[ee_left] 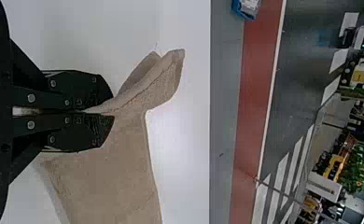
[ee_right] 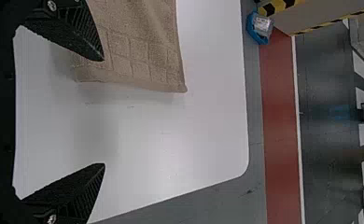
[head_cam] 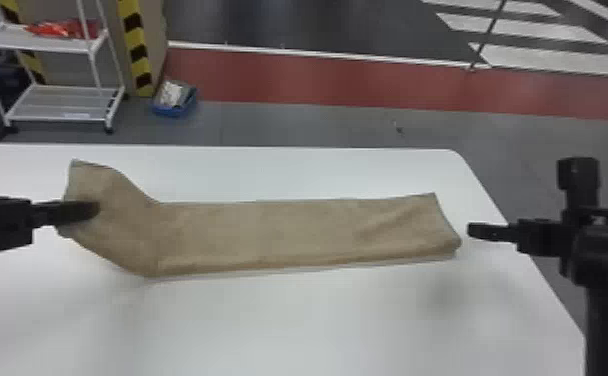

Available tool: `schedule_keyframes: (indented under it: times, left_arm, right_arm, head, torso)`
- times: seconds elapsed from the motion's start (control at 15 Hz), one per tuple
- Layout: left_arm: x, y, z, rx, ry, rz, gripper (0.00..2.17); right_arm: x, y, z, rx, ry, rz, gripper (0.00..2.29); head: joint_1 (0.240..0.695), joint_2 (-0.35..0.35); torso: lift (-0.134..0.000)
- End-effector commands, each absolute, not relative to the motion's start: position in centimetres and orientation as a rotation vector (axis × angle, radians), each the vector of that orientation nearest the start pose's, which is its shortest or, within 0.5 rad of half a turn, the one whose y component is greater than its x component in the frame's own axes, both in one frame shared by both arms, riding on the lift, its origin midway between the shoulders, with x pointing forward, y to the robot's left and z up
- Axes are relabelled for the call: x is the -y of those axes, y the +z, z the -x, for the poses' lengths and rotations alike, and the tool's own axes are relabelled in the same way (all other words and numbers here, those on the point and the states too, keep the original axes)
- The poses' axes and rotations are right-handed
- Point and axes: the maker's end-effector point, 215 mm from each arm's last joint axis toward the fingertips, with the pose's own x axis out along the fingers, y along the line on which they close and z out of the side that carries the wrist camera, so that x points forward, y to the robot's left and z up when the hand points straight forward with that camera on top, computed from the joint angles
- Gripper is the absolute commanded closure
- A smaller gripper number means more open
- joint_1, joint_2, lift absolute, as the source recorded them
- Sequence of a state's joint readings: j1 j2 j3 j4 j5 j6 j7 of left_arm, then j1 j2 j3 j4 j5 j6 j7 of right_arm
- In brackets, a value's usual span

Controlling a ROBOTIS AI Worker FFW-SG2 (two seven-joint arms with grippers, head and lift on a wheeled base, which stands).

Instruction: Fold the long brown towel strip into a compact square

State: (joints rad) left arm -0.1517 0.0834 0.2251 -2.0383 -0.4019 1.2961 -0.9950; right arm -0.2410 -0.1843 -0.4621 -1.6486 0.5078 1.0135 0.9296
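Observation:
At the left of the head view, my left gripper is shut on the left end of the brown towel strip, which bends up there. The rest of the strip runs across the white table to the right. In the left wrist view, the closed fingers of my left gripper pinch a fold of the towel. My right gripper is just beyond the strip's right end. Seen from the right wrist, my right gripper has its fingers wide apart, one of them over the towel's end.
The white table has its right edge running beneath the right arm. Behind it on the floor are a white wire shelf at the left and a small blue bin.

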Motion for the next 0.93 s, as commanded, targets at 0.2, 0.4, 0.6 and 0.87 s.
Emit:
schedule_keyframes:
  times: [0.2, 0.4, 0.6, 0.87]
  left_arm:
    - [-18.2, -33.3, -53.0, -0.666, -0.447, 0.078, 2.0]
    - [-15.0, -32.8, -53.4, -0.669, -0.445, 0.003, 2.0]
    - [-11.6, -33.1, -52.7, -0.677, -0.469, -0.057, 2.0]
    - [-8.5, -35.3, -53.2, -0.68, -0.445, -0.184, 2.0]
  right_arm:
    - [46.9, -40.9, -51.5, -0.754, 0.061, -0.074, 0.08]
    - [47.3, -40.8, -51.3, -0.751, 0.055, -0.082, 0.08]
    - [47.3, -40.6, -51.2, -0.749, 0.053, -0.078, 0.08]
    - [46.7, -40.4, -51.3, -0.749, 0.057, -0.084, 0.08]
  head:
    - [0.695, -0.244]
    - [0.695, -0.292]
    - [0.695, -0.323]
    - [0.695, -0.35]
  torso:
    - [-0.124]
    - [-0.124]
    - [-0.124]
    - [-0.124]
